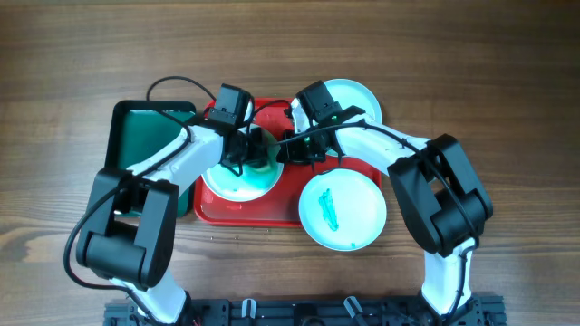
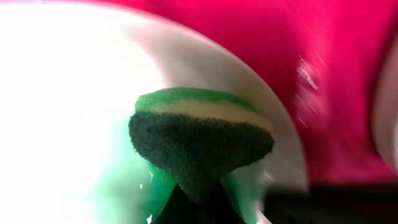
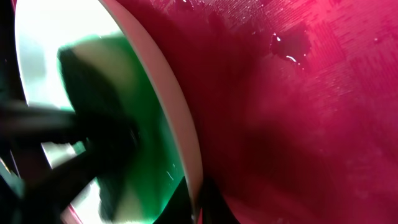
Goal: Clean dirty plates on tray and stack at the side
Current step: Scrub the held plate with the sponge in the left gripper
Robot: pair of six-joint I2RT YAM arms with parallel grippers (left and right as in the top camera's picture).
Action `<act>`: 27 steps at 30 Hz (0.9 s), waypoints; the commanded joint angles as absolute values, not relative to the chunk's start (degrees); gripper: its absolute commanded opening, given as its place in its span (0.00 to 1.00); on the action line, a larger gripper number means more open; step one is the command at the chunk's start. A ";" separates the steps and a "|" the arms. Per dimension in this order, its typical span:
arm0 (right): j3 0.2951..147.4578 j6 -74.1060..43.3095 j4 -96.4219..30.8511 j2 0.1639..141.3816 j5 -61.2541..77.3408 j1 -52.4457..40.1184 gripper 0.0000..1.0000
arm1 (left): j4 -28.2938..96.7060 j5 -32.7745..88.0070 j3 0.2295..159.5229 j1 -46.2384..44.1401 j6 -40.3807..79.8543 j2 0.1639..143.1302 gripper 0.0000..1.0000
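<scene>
On the left half of the red tray (image 1: 263, 210) lies a plate (image 1: 231, 186) smeared with green. My left gripper (image 1: 256, 152) is shut on a sponge (image 2: 199, 143) whose green-smeared soft side presses on that plate (image 2: 74, 124). My right gripper (image 1: 288, 152) is shut on the same plate's right rim (image 3: 177, 118); its jaws straddle the edge, over the tray floor (image 3: 298, 124). A second plate (image 1: 343, 208) with a teal smear overlaps the tray's front right corner. A third plate (image 1: 358, 95) sits at the back right, partly hidden by the right arm.
A smaller dark green tray (image 1: 145, 136) lies against the red tray's left side, under the left arm. Both arms cross over the tray's back half. Wooden tabletop (image 1: 507, 72) surrounds everything.
</scene>
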State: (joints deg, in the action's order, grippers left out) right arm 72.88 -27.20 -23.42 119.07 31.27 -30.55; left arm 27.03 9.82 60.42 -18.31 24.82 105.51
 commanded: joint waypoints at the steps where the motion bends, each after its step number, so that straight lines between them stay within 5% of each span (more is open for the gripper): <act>1: 72.62 -26.85 -23.99 120.66 32.58 -31.05 0.04 | 31.57 -14.70 58.96 -17.17 32.62 108.01 0.04; 8: 72.62 -26.85 -23.97 120.66 32.60 -31.05 0.04 | 43.20 -9.10 58.96 -17.15 34.28 108.01 0.04; 16: 72.62 -26.85 -23.97 120.66 32.60 -31.05 0.04 | 49.10 27.79 58.96 -17.15 9.93 108.01 0.04; 27: 72.62 -26.96 -23.99 120.66 32.18 -31.05 0.04 | 35.05 27.81 58.96 -16.86 12.75 108.01 0.04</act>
